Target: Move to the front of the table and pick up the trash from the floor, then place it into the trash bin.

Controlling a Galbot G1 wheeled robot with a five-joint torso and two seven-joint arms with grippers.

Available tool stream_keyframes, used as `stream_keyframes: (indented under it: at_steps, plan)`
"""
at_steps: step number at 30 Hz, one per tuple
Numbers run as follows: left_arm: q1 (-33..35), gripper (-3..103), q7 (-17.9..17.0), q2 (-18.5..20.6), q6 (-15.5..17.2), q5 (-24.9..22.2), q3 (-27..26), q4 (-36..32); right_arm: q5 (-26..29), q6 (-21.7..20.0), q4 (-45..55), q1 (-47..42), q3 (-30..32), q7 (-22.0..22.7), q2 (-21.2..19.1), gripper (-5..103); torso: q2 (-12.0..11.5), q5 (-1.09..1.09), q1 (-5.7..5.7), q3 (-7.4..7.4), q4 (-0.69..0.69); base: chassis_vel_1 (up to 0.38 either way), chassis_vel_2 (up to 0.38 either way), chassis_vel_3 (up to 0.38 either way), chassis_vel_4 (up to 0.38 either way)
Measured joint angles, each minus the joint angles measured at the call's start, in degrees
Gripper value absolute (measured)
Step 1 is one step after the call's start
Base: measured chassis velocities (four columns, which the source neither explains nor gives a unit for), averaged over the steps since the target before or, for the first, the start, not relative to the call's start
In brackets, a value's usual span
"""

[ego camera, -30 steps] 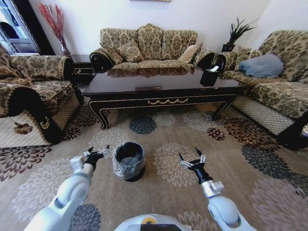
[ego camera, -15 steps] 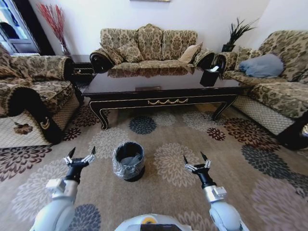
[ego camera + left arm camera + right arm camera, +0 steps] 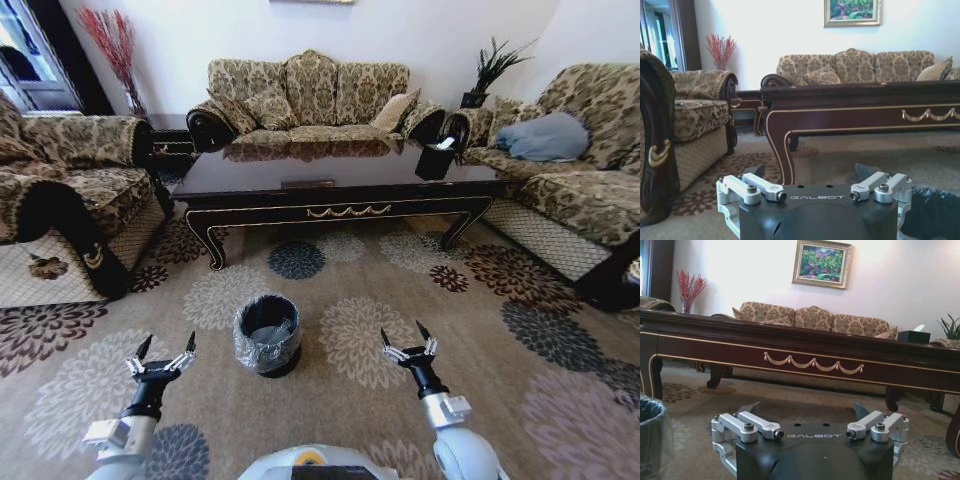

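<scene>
The table point(image 3: 340, 185) of glossy dark wood stands across the carpet ahead, its gold scroll ornament facing me. The trash bin point(image 3: 268, 335), round and black with a crinkled clear liner, sits on the carpet between my arms. My left gripper point(image 3: 161, 352) hovers open, well above the carpet and left of the bin. My right gripper point(image 3: 405, 340) is open too, to the bin's right. The right wrist view shows its open gripper point(image 3: 807, 410), the bin's edge point(image 3: 652, 435) and the table front point(image 3: 805, 347). The trash is out of view.
Patterned sofas close in the space: one on the left point(image 3: 70, 200), one behind the table point(image 3: 310, 95), one on the right point(image 3: 580, 170). A black tissue holder point(image 3: 436, 158) stands on the table's right end. Open flowered carpet point(image 3: 350, 290) lies between me and the table.
My left gripper has drawn back from beside the bin toward my body. The right gripper has pulled back slightly. The bin and table stay in place.
</scene>
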Motion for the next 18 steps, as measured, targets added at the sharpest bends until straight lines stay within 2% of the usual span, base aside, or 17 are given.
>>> stream_keyframes:
  at_steps: [18]
  plan:
    - [-0.27, 100, -0.16, -0.14, -0.01, 0.52, 0.15, 1.68, 0.07, 1.01, -0.47, 0.55, 0.26, -0.68, 0.98, 100, -0.01, 0.0, 0.0, 0.0, 0.0, 0.0, 0.0, 0.0, 0.0]
